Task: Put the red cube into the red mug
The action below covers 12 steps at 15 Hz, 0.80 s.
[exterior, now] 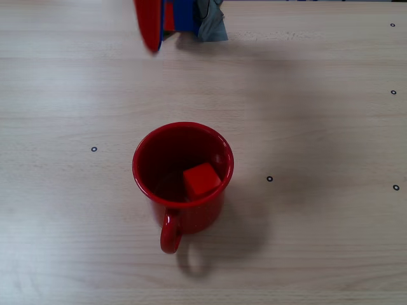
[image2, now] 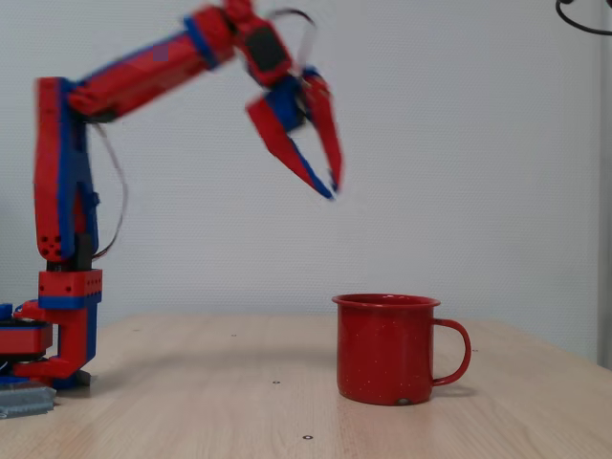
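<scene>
We see the cube (exterior: 201, 180) inside the mug (image2: 386, 350), well below our end effector (image2: 332, 184), which is empty, tips nearly together.

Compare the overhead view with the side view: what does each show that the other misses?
Only the overhead fixed view shows the red cube lying inside the red mug. Only the side fixed view shows the whole arm and its claw, blurred, raised well above the mug and holding nothing. Both show the mug upright on the wooden table.
</scene>
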Available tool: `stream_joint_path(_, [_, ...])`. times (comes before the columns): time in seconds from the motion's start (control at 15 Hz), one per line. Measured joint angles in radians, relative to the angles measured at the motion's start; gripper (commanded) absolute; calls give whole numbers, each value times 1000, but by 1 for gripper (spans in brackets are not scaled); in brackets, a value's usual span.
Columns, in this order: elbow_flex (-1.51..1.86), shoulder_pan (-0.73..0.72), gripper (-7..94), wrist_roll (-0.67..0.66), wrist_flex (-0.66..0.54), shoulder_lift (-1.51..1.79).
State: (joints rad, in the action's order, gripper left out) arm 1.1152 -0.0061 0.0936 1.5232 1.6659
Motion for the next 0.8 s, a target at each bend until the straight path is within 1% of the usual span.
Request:
stream_joint_path(0.2, [224,8,0,0,-104,230])
stream_joint_path(0.47, [673,11,0,0,-256,670])
stream_joint_path(0.6, [954,9,0,-3,-304,908])
stream_joint_path(0.8, [1203,-32,0,-15,-342,1166])
